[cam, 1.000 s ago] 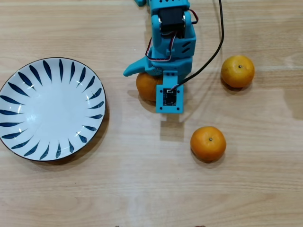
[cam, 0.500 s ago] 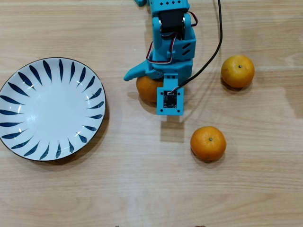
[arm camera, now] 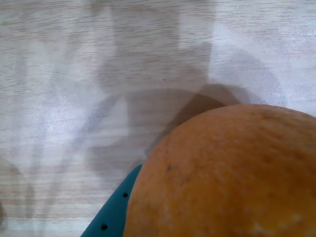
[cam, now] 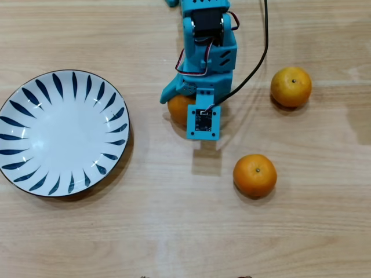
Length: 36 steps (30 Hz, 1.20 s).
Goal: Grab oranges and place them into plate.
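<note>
My teal gripper [cam: 186, 109] stands over the middle of the table. It is closed around an orange [cam: 177, 108] that shows only at its left edge under the wrist. In the wrist view this orange [arm camera: 222, 173] fills the lower right. One teal finger [arm camera: 111, 217] lies against its left side, and the other finger is hidden. A second orange [cam: 291, 87] lies to the right. A third orange [cam: 255, 175] lies at the lower right. The white plate [cam: 35, 92] with dark blue leaf strokes sits empty at the left.
The arm's body [cam: 206, 35] and a black cable [cam: 258, 58] come in from the top edge. The table is light wood. Bare wood lies between the gripper and the plate.
</note>
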### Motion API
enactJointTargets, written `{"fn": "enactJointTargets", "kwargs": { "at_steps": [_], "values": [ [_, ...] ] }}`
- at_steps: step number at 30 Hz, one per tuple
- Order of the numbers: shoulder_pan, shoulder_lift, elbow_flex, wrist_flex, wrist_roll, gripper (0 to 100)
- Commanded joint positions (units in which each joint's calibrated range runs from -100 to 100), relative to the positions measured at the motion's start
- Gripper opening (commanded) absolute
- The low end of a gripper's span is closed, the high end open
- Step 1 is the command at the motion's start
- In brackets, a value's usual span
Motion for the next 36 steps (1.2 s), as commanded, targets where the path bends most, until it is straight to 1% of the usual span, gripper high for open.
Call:
{"fn": "enactJointTargets", "kwargs": {
  "at_steps": [1,8,14,20,24,27,32,36],
  "values": [
    [-0.26,-3.86,-2.29,-0.16,2.02,28],
    [3.37,-15.52,-9.71,-0.07,9.49,28],
    [10.46,-23.98,-10.52,-0.85,17.28,28],
    [18.37,-27.61,-10.43,-2.74,23.45,28],
    [22.72,-27.19,-10.34,-5.14,26.79,28],
    [26.19,-25.92,-9.35,-5.40,27.79,28],
    [30.06,-18.14,-8.62,-6.00,28.26,28],
    [31.84,-10.79,-8.80,-11.50,30.45,28]
  ]
}}
